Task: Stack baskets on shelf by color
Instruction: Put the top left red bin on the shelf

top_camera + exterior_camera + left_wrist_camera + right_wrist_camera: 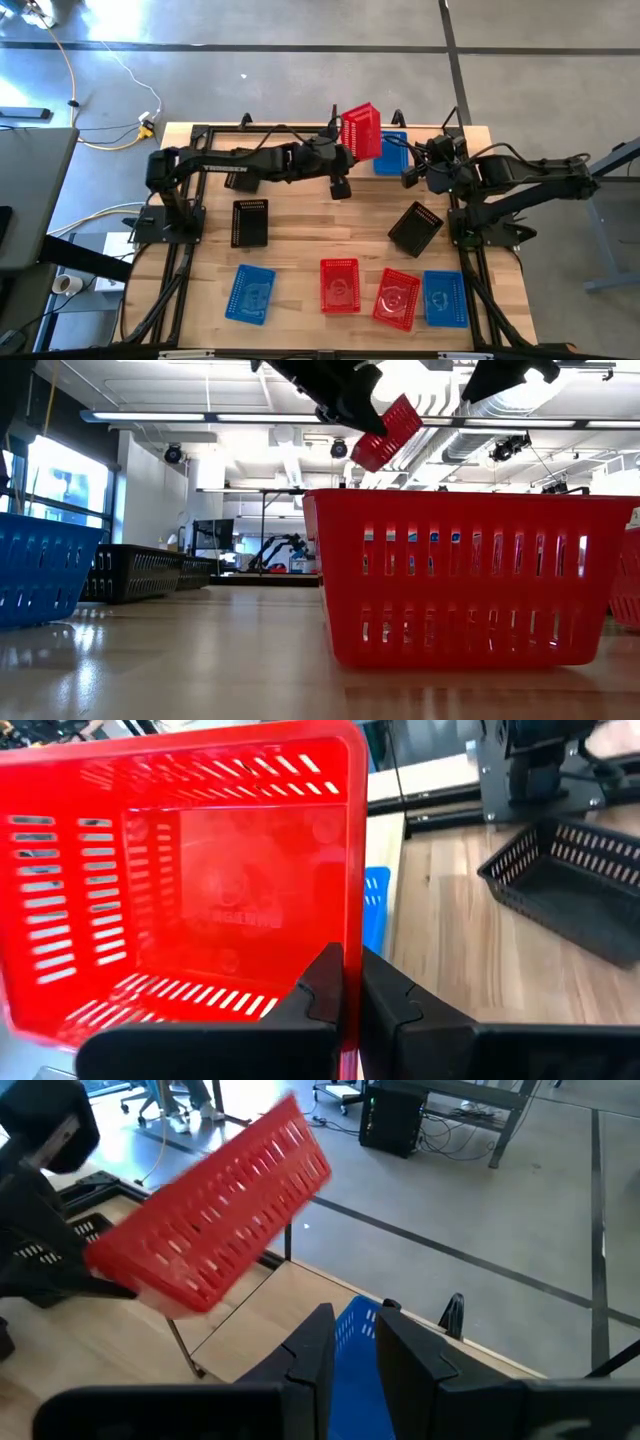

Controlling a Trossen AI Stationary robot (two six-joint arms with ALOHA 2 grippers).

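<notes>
I see my left gripper (350, 982) clamped on the red basket's (361, 131) wall, up above the shelf (300, 135) | right gripper (352, 1342) hovers over a blue basket (391, 153) | light, stiff, holey; grab the rim

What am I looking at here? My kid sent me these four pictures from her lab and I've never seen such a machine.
Two robot arms work at a wooden table. One picture looks down from above, one sits at tabletop level, and one comes from each wrist. The left gripper is clamped on the wall of a red basket, held tilted in the air. The right gripper hovers over a blue basket at the far edge. More red, blue and black baskets lie loose on the table.
</notes>
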